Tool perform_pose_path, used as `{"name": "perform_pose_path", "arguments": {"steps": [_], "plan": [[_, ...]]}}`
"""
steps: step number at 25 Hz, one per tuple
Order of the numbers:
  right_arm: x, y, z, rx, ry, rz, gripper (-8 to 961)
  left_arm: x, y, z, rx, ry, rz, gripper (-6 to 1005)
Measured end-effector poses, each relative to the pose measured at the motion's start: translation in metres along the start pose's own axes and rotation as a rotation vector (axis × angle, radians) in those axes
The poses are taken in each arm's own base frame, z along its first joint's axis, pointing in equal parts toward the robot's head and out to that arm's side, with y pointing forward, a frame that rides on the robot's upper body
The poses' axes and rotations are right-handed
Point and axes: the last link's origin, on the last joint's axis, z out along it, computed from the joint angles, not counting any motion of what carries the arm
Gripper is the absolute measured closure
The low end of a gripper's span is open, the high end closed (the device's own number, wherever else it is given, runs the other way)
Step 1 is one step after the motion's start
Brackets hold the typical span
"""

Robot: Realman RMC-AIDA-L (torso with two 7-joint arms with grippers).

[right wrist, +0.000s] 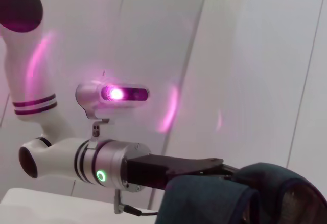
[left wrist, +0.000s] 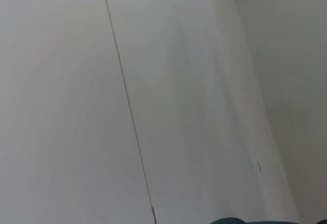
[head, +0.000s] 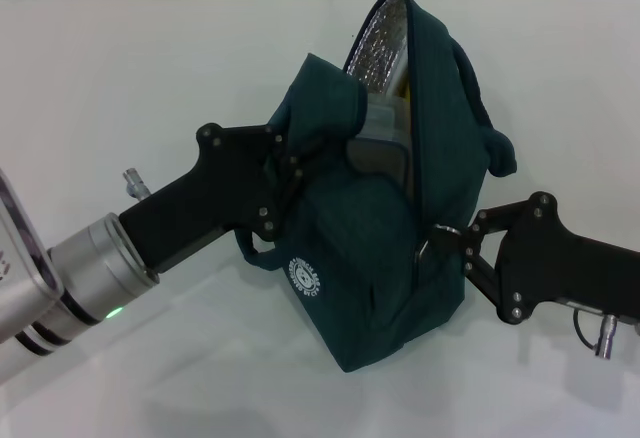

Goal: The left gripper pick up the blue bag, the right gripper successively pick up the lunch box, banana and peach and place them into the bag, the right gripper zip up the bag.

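Left end effector (head: pixel 285 173) clamping soft teal bag (head: pixel 385 248), right end effector (head: pixel 452 240) pinching zipper pull (head: pixel 428 243)

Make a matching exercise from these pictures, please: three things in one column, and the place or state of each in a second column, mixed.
Things:
1. blue bag
2. left gripper
3. right gripper

Places or states:
A. at the zipper pull, low on the bag's front
B. standing on the table, top partly open
C. gripping the bag's upper side

Pairs: 1-B, 2-C, 3-A
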Motion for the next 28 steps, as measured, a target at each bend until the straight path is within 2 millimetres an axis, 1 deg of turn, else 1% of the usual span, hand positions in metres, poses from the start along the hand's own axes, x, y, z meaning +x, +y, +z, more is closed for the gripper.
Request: {"name": "perform_pose_path", "arguments": {"steps": [9,14,20,25,28], "plan": [[-0.001,0.002,0.001,-0.019,-0.004,-0.003,939,0.002,0.003,-0.002,0.038,0.027,-0.007,853],[0.0,0.005,0.002,-0.033,-0.004,-0.002,939,0.005,0.006,-0.003,0.0,0.047,-0.063,842],[-0.001,0.005,0.004,-0.041,-0.01,-0.004,939,0.013,0.0,-0.004,-0.034,0.076,-0.222,655],[-0.002,0.005,0.005,-0.05,-0.014,-0.006,939,0.015,-0.002,-0.003,-0.036,0.091,-0.291,409],[-0.002,0.005,0.005,-0.051,-0.015,-0.006,939,0.017,-0.007,-0.001,-0.025,0.102,-0.35,178]]}}
